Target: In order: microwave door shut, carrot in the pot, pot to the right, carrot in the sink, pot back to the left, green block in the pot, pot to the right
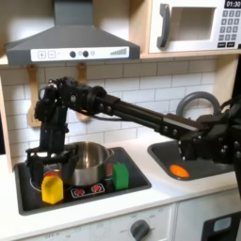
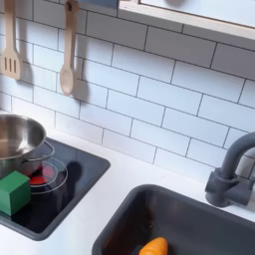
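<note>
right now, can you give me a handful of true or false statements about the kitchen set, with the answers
1. The carrot lies in the sink. True.
2. The microwave door stands open. False: it is shut.
3. The green block is inside the pot. False: it stands on the stovetop beside the pot, on the first exterior view's right.
4. A wooden spoon hangs on the tiled wall. True.
5. The pincer holds the carrot. False: the pincer is over the stovetop's left side in the first exterior view, far from the carrot; whether it is open I cannot tell.
</note>
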Controlling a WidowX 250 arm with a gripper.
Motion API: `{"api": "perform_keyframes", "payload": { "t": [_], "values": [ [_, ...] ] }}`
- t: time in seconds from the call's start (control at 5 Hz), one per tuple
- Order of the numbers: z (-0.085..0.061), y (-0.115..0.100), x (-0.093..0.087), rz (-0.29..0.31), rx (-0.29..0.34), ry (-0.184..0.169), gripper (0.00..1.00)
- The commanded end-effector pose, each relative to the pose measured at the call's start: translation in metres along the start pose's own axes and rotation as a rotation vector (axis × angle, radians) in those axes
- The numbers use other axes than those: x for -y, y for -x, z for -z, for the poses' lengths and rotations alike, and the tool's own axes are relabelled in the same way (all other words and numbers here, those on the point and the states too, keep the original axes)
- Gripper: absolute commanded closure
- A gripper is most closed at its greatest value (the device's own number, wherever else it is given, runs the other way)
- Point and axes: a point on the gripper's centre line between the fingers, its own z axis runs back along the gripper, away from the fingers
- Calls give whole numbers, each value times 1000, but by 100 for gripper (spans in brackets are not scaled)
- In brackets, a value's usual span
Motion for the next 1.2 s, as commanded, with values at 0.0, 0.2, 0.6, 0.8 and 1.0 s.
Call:
{"api": "perform_keyframes", "payload": {
  "t": [0.0, 0.2, 0.6, 0.8, 1.0],
  "values": [
    [6, -8, 16, 53, 16, 41, 0],
    [9, -8, 18, 69, 23, 54, 0],
    [15, -15, 21, 99, 25, 49, 0],
    [27, -18, 18, 91, -6, 60, 0],
    [33, -18, 18, 87, -17, 67, 0]
  ]
}}
